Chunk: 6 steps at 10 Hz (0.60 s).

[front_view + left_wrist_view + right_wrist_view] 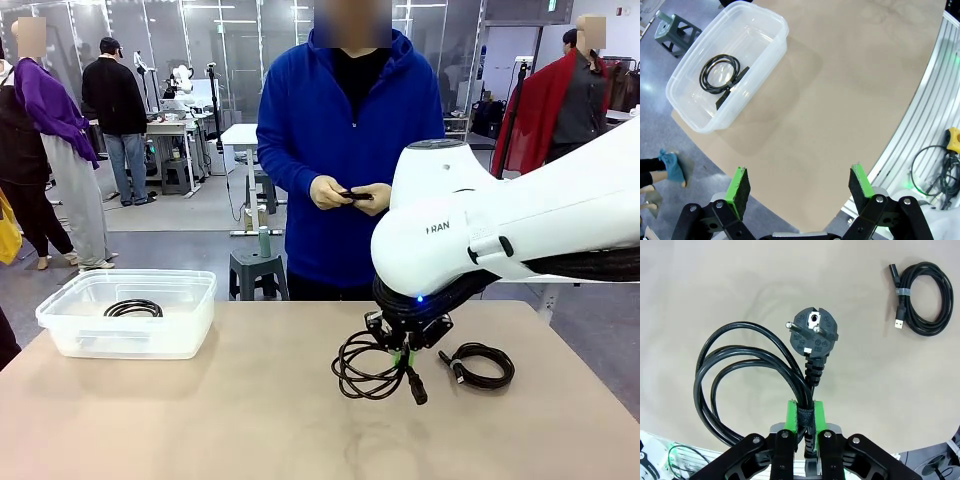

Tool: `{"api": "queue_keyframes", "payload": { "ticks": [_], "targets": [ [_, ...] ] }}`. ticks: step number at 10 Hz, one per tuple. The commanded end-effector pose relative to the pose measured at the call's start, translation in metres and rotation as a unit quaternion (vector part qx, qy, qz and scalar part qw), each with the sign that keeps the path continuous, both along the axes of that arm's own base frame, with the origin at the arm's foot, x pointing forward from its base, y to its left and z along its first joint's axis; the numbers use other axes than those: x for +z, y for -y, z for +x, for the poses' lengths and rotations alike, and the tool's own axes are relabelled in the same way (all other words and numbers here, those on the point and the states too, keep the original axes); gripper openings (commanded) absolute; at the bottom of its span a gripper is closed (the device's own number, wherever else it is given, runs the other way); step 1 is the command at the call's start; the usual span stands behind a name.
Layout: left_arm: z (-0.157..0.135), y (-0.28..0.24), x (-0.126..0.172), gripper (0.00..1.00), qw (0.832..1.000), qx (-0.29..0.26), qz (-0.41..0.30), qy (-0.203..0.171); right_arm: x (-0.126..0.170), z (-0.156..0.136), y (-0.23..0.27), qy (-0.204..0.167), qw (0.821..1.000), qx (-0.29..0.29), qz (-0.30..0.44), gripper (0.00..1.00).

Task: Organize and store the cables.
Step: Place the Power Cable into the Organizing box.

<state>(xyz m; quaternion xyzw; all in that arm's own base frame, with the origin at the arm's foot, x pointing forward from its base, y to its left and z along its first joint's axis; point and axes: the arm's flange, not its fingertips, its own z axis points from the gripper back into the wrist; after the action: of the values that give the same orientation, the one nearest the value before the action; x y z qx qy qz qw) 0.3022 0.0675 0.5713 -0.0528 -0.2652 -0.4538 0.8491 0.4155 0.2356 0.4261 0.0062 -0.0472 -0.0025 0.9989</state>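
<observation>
And here's the right arm: a bulky, glossy white shell, rounded at the joint, with the dark letters "RAN" on its side. A small blue light glows underneath, and a black hose lines its lower edge. The right gripper has black linkage bars, bright green pads and silver pivot screws. The left gripper has the same build, with green pads faced in black. Across the table, the person wears a blue long-sleeved jacket over a black top.
</observation>
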Motion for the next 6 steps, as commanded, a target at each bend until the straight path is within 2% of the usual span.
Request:
{"api": "queue_keyframes", "payload": {
  "ticks": [1,5,6],
  "targets": [
    [-0.0004,-0.0003,0.0006,1.00,1.000,0.005,0.005,-0.001,-0.0068,0.0022,0.0008,-0.002,1.000,0.000,-0.001,0.00],
    [-0.0004,-0.0003,0.0006,1.00,1.000,0.005,0.005,-0.001,-0.0068,0.0022,0.0008,-0.002,1.000,0.000,-0.001,0.00],
    [-0.0004,-0.0003,0.0006,1.00,1.000,0.005,0.005,-0.001,-0.0074,0.0005,0.0011,-0.007,1.000,-0.001,-0.002,0.16]
  ]
}}
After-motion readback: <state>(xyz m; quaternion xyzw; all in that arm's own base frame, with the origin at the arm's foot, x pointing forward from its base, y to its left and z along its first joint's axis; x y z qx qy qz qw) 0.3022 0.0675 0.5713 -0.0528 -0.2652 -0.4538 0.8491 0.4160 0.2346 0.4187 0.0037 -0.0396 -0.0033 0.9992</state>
